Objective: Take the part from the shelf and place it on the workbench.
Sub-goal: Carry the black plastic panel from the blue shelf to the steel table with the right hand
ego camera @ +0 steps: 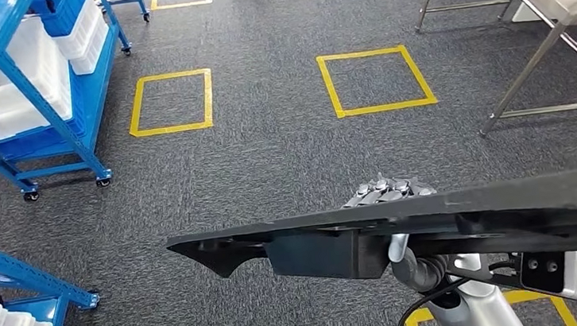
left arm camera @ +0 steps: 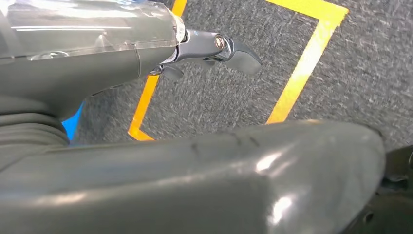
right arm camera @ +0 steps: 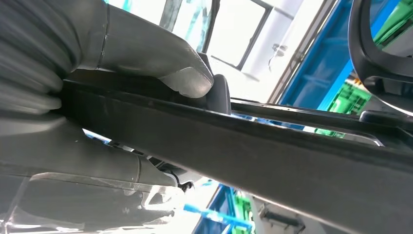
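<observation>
A long, flat black part [ego camera: 434, 213] runs across the lower head view, held level above the carpet. My right hand [ego camera: 388, 191] grips it from below near its middle, and the fingers curl over its far edge. In the right wrist view the thumb [right arm camera: 160, 63] presses on the part's black edge [right arm camera: 243, 146]. My left hand [left arm camera: 122, 58] hangs over the carpet; its dark fingers [left arm camera: 229, 48] stand away from the thumb [left arm camera: 195, 180] with nothing between them. A steel workbench [ego camera: 565, 0] stands at the far right.
A blue wheeled shelf rack [ego camera: 33, 116] with white and blue bins stands at the left, and another blue rack corner [ego camera: 17, 277] is close at the lower left. Yellow tape squares [ego camera: 172, 102] mark the grey carpet. Workbench legs [ego camera: 524, 76] reach the floor at the right.
</observation>
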### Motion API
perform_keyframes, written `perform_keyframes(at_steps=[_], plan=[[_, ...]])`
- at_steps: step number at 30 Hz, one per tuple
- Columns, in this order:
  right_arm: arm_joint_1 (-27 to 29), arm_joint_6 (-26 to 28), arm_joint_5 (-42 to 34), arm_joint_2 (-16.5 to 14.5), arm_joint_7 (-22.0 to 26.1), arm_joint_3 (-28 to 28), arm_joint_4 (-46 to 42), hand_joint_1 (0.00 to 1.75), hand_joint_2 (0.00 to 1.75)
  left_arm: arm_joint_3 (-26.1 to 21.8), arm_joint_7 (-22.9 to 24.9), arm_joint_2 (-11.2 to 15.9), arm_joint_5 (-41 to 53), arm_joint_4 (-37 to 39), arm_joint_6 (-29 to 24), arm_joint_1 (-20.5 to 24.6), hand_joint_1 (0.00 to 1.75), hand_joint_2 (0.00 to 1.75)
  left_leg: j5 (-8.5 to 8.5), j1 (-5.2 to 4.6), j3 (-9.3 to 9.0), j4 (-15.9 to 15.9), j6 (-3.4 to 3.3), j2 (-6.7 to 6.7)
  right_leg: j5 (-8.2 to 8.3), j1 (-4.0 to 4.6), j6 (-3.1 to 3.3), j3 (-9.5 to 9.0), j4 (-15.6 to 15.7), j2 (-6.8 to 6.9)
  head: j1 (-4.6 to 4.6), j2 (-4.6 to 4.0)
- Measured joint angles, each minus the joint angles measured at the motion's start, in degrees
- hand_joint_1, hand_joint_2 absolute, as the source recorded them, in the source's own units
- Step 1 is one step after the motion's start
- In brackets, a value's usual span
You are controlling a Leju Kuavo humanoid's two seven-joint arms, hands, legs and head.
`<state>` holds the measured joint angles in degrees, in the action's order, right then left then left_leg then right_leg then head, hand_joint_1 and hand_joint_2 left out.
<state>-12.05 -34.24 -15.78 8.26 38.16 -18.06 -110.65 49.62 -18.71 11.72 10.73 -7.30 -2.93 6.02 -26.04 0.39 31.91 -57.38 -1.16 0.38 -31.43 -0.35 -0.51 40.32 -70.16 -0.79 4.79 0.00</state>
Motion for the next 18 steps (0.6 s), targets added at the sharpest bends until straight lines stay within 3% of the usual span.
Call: perform_keyframes(at_steps=[2, 3, 5, 7, 8, 10, 11, 13, 14, 16, 17, 18], plan=[[0.08, -0.07, 0.03, -0.07, -0.34, -0.11, 0.20, 1.75, 1.75, 0.02, 0.04, -0.07, 0.02, 0.00, -0.15, -0.16, 0.00, 0.00, -0.08, -0.12, 0.07, -0.04, -0.03, 1.43, -1.11, -0.25, -0.23, 2.08, -4.36, 0.36, 0.00, 0.00], [0.05, -0.09, 0.04, -0.11, -0.44, -0.17, 0.35, 1.75, 1.75, 0.02, -0.05, -0.12, 0.04, 0.00, -0.17, -0.16, 0.00, 0.00, -0.14, -0.13, 0.07, -0.06, 0.02, 2.12, -0.09, -0.33, -0.28, 1.52, -3.40, 0.58, 0.00, 0.00], [-0.16, -0.13, -0.01, -0.19, -0.51, -0.30, 0.59, 1.75, 1.75, 0.02, -0.29, -0.25, 0.07, 0.00, -0.17, -0.09, 0.00, 0.00, -0.32, -0.17, -0.12, -0.08, 0.26, 3.37, 3.32, -0.33, -0.12, -2.41, 3.79, 2.14, 0.00, 0.00], [-0.47, -0.20, -0.19, -0.25, -0.45, -0.44, 0.72, 1.75, 1.75, 0.03, -0.54, -0.33, 0.06, 0.00, -0.16, -0.07, 0.00, 0.00, -0.59, -0.43, -0.33, -0.19, 0.76, 4.37, 5.14, 0.12, 0.38, -5.71, 10.06, 3.99, 0.00, 0.00], [-0.55, -0.25, -0.33, -0.25, -0.39, -0.48, 0.78, 1.75, 1.75, 0.04, -0.67, -0.35, 0.05, 0.00, -0.14, -0.06, 0.00, 0.00, -0.70, -0.53, -0.42, -0.22, 1.06, 4.84, 5.21, 0.37, 0.65, -6.24, 11.28, 4.33, 0.00, 0.00], [-0.50, -0.36, -0.57, -0.25, -0.28, -0.49, 0.89, 1.75, 1.75, 0.09, -0.84, -0.39, 0.06, 0.00, -0.14, 0.05, 0.00, 0.00, -0.85, -0.58, -0.64, -0.13, 1.73, 5.79, 5.34, 0.53, 1.25, -6.16, 11.54, 3.14, 0.00, 0.00], [-0.42, -0.38, -0.61, -0.26, -0.26, -0.49, 0.92, 1.75, 1.75, 0.13, -0.86, -0.42, 0.07, 0.00, -0.20, 0.14, 0.00, 0.00, -1.17, -0.45, -0.68, -0.35, 2.10, 5.38, 5.50, 0.43, 1.56, -6.22, 11.78, 2.53, 0.00, 0.00], [-0.24, -0.06, -0.40, -0.45, -0.26, -0.49, 0.92, 1.75, 1.75, 0.22, -0.83, -0.45, 0.06, 0.00, -0.46, 0.23, 0.00, 0.00, -3.39, -0.18, 0.52, -3.45, 2.64, 2.89, 5.83, 0.14, 2.21, -6.42, 12.23, 1.42, 0.00, 0.00], [-0.10, 0.22, -0.19, -0.65, -0.26, -0.50, 0.92, 1.75, 1.75, 0.28, -0.78, -0.46, 0.05, 0.00, -0.60, 0.17, 0.00, 0.00, -5.19, -0.04, 1.96, -6.67, 2.78, 1.36, 5.90, 0.13, 2.41, -6.44, 12.30, 0.89, 0.00, 0.00], [0.38, 0.73, 0.18, -1.08, -0.28, -0.51, 0.94, 1.75, 1.75, 0.39, -0.59, -0.51, 0.06, 0.00, -0.85, -0.12, 0.00, 0.00, -8.30, -0.01, 5.54, -14.14, 2.89, 0.26, 5.92, 0.24, 2.64, -6.39, 12.22, -0.46, 0.00, 0.00], [0.69, 0.87, 0.27, -1.19, -0.28, -0.51, 0.94, 1.75, 1.75, 0.43, -0.49, -0.54, 0.07, 0.00, -0.97, -0.28, 0.00, 0.00, -8.53, -0.01, 6.65, -16.19, 2.90, 0.15, 5.92, 0.30, 2.68, -6.38, 12.15, -1.23, 0.00, 0.00], [0.98, 0.99, 0.31, -1.25, -0.28, -0.51, 0.94, 1.75, 1.75, 0.46, -0.37, -0.57, 0.07, 0.00, -1.09, -0.39, 0.00, 0.00, -7.61, -0.01, 6.78, -16.09, 2.85, 0.09, 5.91, 0.34, 2.68, -6.38, 12.03, -2.05, 0.00, 0.00]])
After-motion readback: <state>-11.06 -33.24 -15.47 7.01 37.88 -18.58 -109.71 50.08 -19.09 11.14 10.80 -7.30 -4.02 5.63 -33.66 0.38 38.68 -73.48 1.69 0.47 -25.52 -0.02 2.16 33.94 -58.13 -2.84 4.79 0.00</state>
